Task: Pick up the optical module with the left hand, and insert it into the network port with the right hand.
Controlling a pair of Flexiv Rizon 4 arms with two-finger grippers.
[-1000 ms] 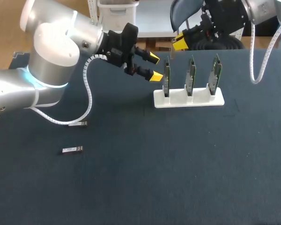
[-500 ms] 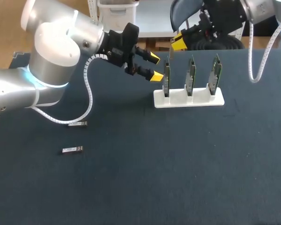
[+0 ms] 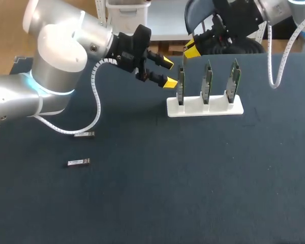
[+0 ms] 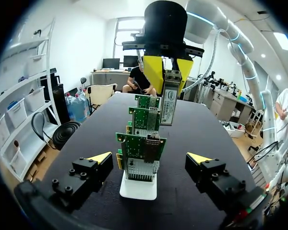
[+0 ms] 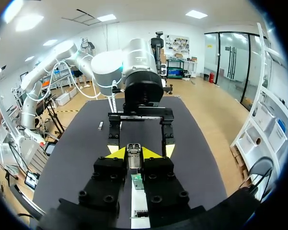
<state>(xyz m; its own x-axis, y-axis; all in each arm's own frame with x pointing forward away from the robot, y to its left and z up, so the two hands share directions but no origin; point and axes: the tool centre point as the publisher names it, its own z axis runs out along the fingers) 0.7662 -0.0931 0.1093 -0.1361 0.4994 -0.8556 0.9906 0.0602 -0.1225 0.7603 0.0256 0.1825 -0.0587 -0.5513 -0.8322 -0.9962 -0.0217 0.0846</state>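
pinched the optical module (image 4: 168, 98) upright in the right gripper (image 3: 190, 50), likely aiming for insertion. held the left gripper (image 3: 168, 72) spread, empty, beside the stand (image 3: 203, 108).

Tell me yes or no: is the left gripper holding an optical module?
No, the left gripper stands open and empty, while the right gripper holds the optical module.

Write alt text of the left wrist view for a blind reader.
The right gripper holds an optical module above the near end of three circuit boards in a white holder. The left gripper, open and empty, faces them.
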